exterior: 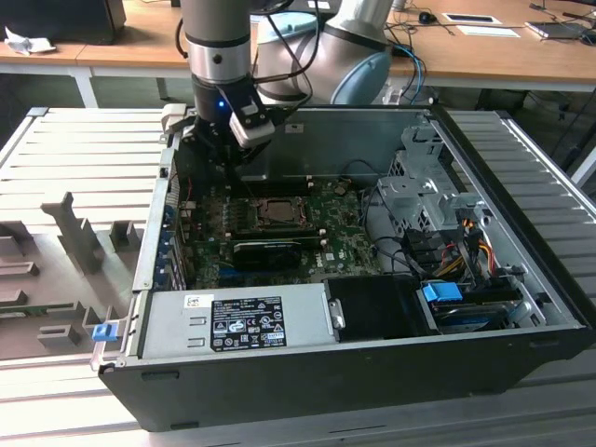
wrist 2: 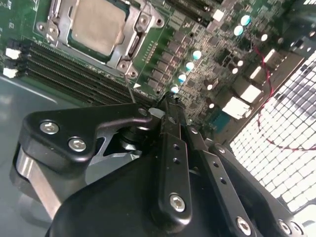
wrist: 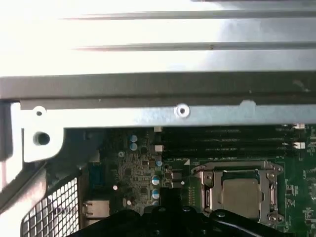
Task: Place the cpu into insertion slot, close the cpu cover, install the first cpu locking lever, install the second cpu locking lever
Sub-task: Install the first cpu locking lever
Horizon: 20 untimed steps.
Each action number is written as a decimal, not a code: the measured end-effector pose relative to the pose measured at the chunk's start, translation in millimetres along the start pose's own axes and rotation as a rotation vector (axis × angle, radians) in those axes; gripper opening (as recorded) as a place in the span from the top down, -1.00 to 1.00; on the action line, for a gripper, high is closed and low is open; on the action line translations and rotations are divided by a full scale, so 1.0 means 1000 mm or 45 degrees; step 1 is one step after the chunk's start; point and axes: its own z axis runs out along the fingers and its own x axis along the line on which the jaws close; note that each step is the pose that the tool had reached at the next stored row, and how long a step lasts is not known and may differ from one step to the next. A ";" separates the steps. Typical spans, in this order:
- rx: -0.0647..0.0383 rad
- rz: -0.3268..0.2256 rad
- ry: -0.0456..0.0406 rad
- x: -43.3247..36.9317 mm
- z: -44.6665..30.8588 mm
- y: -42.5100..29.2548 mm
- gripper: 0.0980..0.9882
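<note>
Open PC case [exterior: 521, 307] lies on its side on the slatted worktop [exterior: 84, 163]. Arm is over the back corner of the case on the exterior view's left, gripper [exterior: 226, 158] hanging just above the green motherboard [exterior: 349, 237], near the socket but off to one side, not touching it. cpu [wrist 2: 96, 24] is seated in the insertion slot [wrist 2: 73, 41]: pale silvery-tan face up, flat, in both wrist views and as a small square mid-board in the exterior view. cpu cover [wrist 2: 129, 49] is down over it, silvery frame around the chip with the face showing through the window. A thin metal lever rod [wrist 2: 130, 91] runs from the socket corner toward the gripper tip in the second wrist view; can't tell if it's latched. Jaws look closed, the black fingers [wrist 2: 173, 148] meet at the tip with nothing between them. Memory slots [wrist 2: 59, 74] run alongside the socket, just beside the frame. Long black expansion card [exterior: 268, 251] sits below the socket in the exterior view, apart from the gripper. Power supply [exterior: 233, 321] with its label sits at the near edge of the case, drive cage [exterior: 424, 191] and cable bundle at the exterior view's right.
</note>
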 end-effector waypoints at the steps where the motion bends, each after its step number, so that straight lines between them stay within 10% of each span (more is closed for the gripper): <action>1: 0.000 0.000 0.000 0.0002 0.0003 0.0022 0.98; 7: 0.000 0.000 0.000 -0.0001 0.0004 0.0101 0.98; 14: 0.000 0.000 0.000 -0.0193 0.0009 0.0107 0.98; 20: -0.004 0.000 0.007 -0.0600 0.0092 0.0115 0.98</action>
